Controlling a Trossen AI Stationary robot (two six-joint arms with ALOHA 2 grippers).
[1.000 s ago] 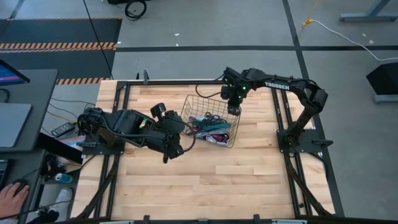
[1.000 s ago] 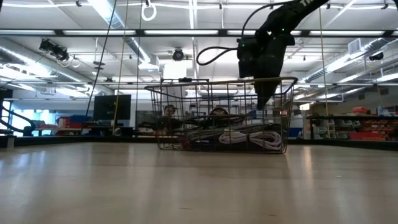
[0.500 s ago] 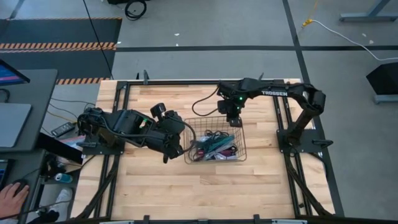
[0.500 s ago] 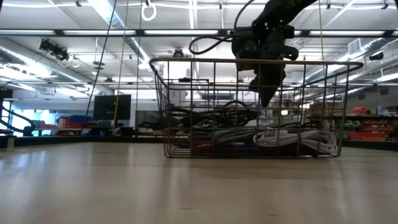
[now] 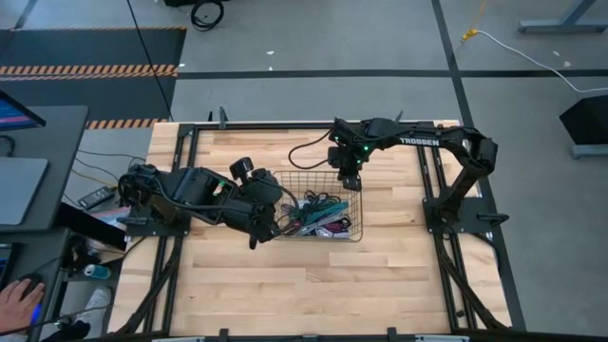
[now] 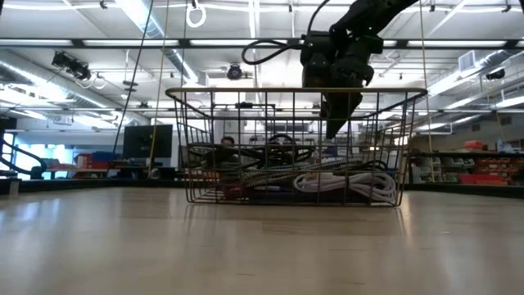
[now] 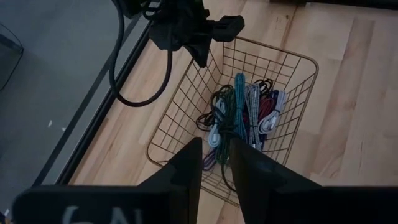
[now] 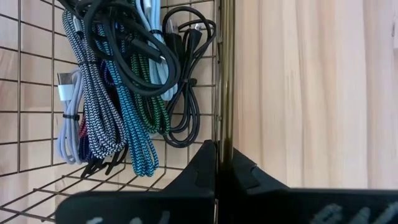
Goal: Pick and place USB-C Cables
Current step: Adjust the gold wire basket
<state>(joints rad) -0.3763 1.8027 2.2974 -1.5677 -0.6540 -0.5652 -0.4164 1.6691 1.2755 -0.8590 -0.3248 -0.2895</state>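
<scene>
While the left arm is held high over the bench's left half, its left gripper (image 5: 269, 231) hangs well above the level of the wire-mesh basket (image 5: 353, 228). In its wrist view the two dark fingers (image 7: 186, 165) stand a narrow gap apart with nothing between them, pointing down over the basket's near rim (image 7: 180, 167).

Inside the basket, near the middle of the bench, lie the USB-C Cables (image 5: 319, 217), heaped in a loose pile against its floor: black, green, teal, purple and pale grey bundles (image 7: 239, 118). From table height they show as a low tangle (image 6: 327, 176) behind the mesh, with a pale coil toward one end. The basket (image 6: 296, 147) rests flat on the wood.

Farther right, the right gripper (image 5: 349, 180) reaches in from the bench's far right side to the basket's far rim. Its wrist view shows its fingers (image 8: 203, 163) pressed together on the rim wire (image 8: 222, 74), with braided cables (image 8: 118, 87) lying just inside the mesh.
</scene>
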